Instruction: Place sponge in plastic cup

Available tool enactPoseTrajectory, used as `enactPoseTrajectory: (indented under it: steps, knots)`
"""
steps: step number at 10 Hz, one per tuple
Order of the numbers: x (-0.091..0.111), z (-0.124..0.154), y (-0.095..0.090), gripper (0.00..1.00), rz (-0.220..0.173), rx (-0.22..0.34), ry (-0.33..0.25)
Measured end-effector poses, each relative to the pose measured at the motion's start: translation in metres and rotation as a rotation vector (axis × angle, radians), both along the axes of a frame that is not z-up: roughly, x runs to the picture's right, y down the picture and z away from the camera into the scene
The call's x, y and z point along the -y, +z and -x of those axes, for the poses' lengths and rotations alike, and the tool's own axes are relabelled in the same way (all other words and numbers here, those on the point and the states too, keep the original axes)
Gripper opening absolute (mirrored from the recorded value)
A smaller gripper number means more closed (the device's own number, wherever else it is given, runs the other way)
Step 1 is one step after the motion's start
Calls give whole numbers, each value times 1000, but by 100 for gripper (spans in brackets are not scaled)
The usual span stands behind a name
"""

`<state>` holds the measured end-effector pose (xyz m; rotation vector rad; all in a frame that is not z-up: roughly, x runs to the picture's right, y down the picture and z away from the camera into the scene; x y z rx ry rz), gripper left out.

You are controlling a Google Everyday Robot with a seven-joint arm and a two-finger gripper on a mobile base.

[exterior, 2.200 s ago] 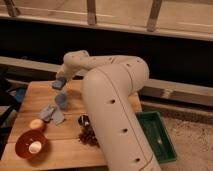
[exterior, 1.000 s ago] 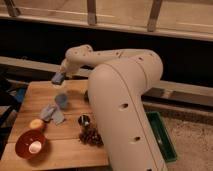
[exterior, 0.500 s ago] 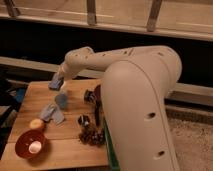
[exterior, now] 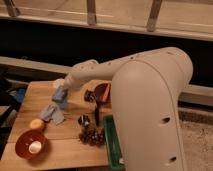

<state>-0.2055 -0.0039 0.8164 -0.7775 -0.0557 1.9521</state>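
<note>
Our pincer has swung across above the wooden surface, apparently gripping the blue sponge, though we cannot tell its opening.

Our arm swings in closer

Our gripper has moved across toward the blue cup, while our white arm now covers more of the table.

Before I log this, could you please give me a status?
Gripper well above table's left side, carrying blue sponge. Cup visible near gripper. Blue cloth just below.
</note>
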Motion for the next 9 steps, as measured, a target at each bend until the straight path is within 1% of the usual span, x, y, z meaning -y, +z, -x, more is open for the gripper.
enactPoseTrajectory:
  steps: [4,5,6,7,8,9]
  knots:
    - [-14,10,27,0,71,19,35]
    - [-18,12,35,2,92,24,43]
    - [-20,14,40,9,101,25,48]
    - [-21,16,45,19,106,26,54]
    - [-16,16,51,31,103,25,63]
    - [-13,17,55,41,100,26,67]
